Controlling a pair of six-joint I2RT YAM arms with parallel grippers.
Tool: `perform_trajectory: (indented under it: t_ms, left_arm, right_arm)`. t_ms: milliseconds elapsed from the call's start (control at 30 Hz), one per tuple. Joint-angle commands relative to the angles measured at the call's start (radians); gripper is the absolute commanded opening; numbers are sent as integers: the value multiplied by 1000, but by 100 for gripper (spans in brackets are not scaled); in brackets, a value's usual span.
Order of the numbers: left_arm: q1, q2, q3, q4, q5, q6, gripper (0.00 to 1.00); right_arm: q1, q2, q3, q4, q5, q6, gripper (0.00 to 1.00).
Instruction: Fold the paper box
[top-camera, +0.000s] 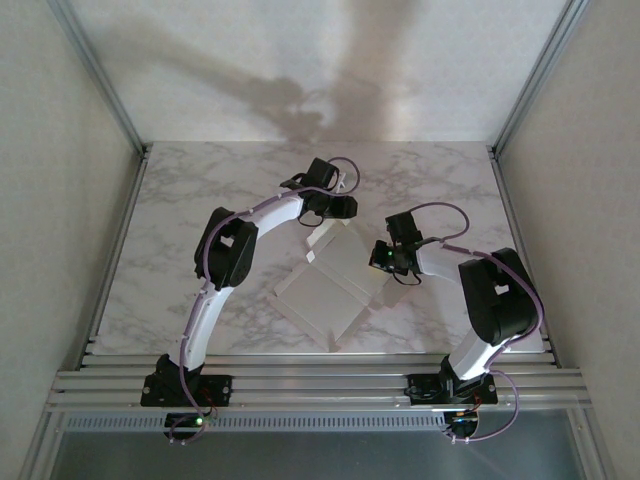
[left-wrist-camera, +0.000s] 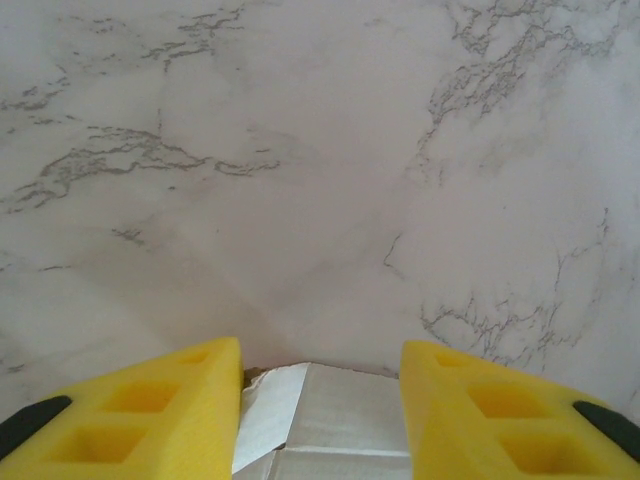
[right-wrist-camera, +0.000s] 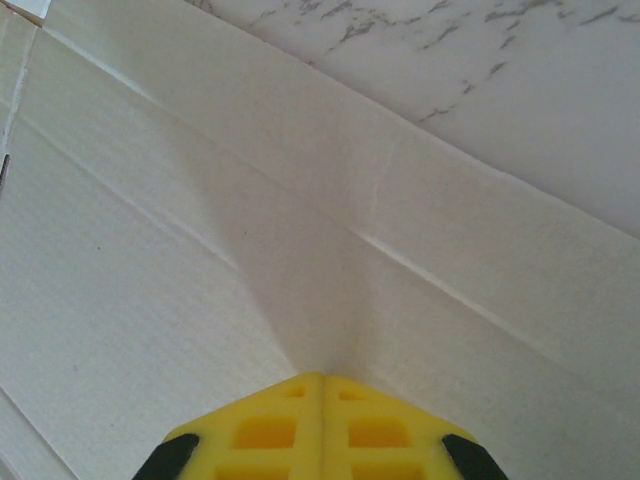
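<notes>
The paper box (top-camera: 320, 290) lies unfolded in the middle of the table, white side up, with creases across it and its far flaps raised a little. My left gripper (top-camera: 340, 212) hangs over its far corner. In the left wrist view its yellow fingers (left-wrist-camera: 190, 400) stand apart, and a white flap of the box (left-wrist-camera: 340, 410) lies between them, touching neither. My right gripper (top-camera: 383, 262) is at the box's right side. Its jaws (right-wrist-camera: 322, 378) are shut tip to tip and rest on the white card (right-wrist-camera: 200, 250) near a crease, with nothing between them.
The marble table (top-camera: 200, 200) spreads around the box. An aluminium frame rail (top-camera: 320, 385) runs along the near edge where both arm bases are bolted, and plain walls enclose the left, right and back.
</notes>
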Motion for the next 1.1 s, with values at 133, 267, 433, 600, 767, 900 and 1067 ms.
perform_trajectory:
  t_ms: [133,267,433,600,767,900,1067]
  left_arm:
    - [-52,-37,9,-115,75,-1,40]
    - [-62,-38,9,-114,70,3,38]
    - [-74,-38,9,-115,70,-1,38]
    - [-79,-26,7,-117,57,-4,38]
    - [-77,-6,10,-107,17,-2,38]
    - [-75,4,17,-80,6,-5,38]
    - [-56,36,37,-70,34,-31,39]
  right_arm:
    - [-4,38,15,-2,23,0,0]
    - [-4,35,14,-3,23,0,0]
    - [-6,35,8,0,24,1,0]
    - [-5,31,2,1,24,2,0]
    - [-4,29,0,-1,20,0,0]
    - [-5,25,0,-3,17,-1,0]
    - [-5,23,2,-4,13,-3,0]
